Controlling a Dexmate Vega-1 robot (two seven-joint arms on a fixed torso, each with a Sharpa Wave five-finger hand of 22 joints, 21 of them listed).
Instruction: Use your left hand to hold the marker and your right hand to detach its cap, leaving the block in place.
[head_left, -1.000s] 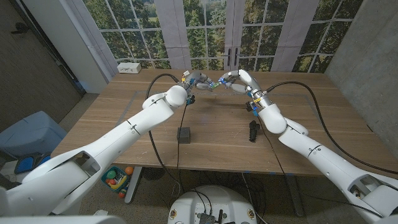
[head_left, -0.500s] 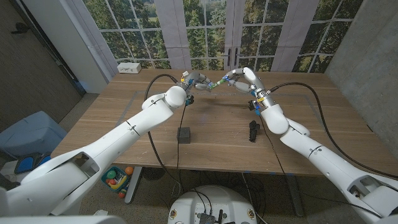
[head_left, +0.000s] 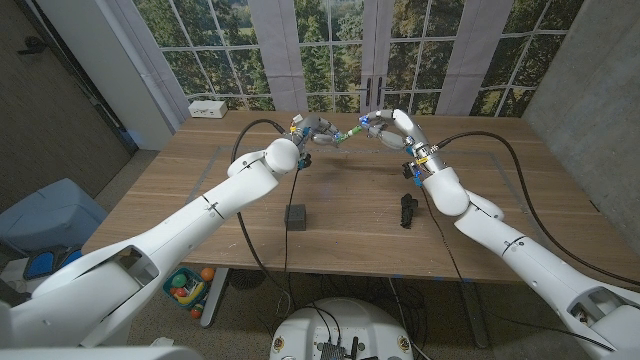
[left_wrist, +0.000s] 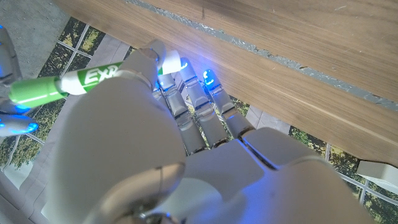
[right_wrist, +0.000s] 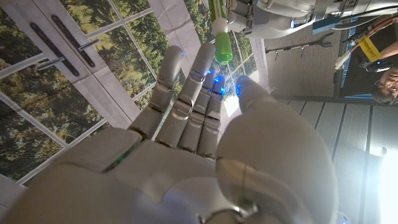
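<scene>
Two white robot arms meet above the far side of a wooden counter (head_left: 200, 190), a green-and-white marker (head_left: 345, 135) raised between them.

The left robot hand (head_left: 318, 131) grips the marker's white barrel, its thumb and fingertip pinching it in the left wrist view, the green cap (left_wrist: 36, 91) jutting out beyond them. The right robot hand (head_left: 392, 126) is at the cap end; its fingertips (right_wrist: 214, 59) lie by the green tip, but they do not grip it. A small dark grey block (head_left: 295, 215) sits on the counter nearer the robot, well apart from both robot hands, and a black object (head_left: 406, 210) lies under the right forearm. A white box (head_left: 208, 108) rests at the counter's far left corner.
</scene>
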